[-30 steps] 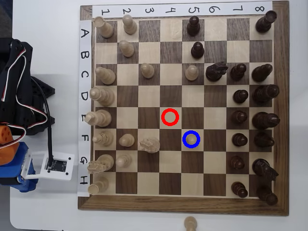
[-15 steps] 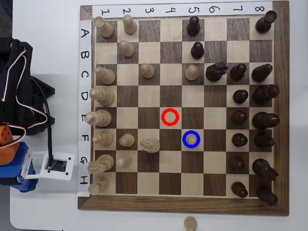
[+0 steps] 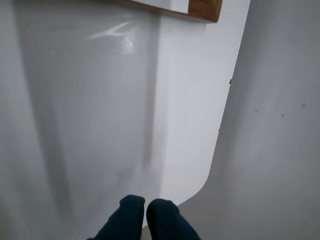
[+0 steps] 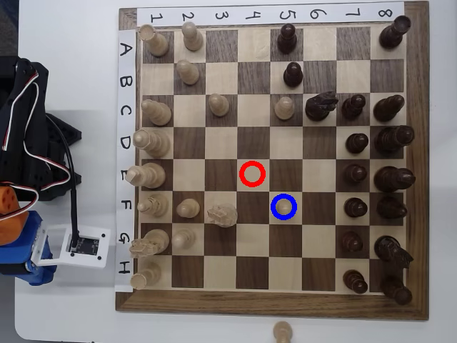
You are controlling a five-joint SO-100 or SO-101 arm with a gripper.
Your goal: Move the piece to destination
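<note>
I see the pawn (image 4: 285,206) in the overhead view: small, pale cream wood with a round knob head, standing upright. It sits inside the blue ring (image 4: 274,199), which is drawn on a light square (image 4: 284,217) in row F, column 5, and spans about that one square. The pawn's head is roughly centred in the ring, and I see nothing touching it. From up here the squares directly beside it all look bare. In the wrist view I can make out neither the pawn nor the ringed square.
</note>
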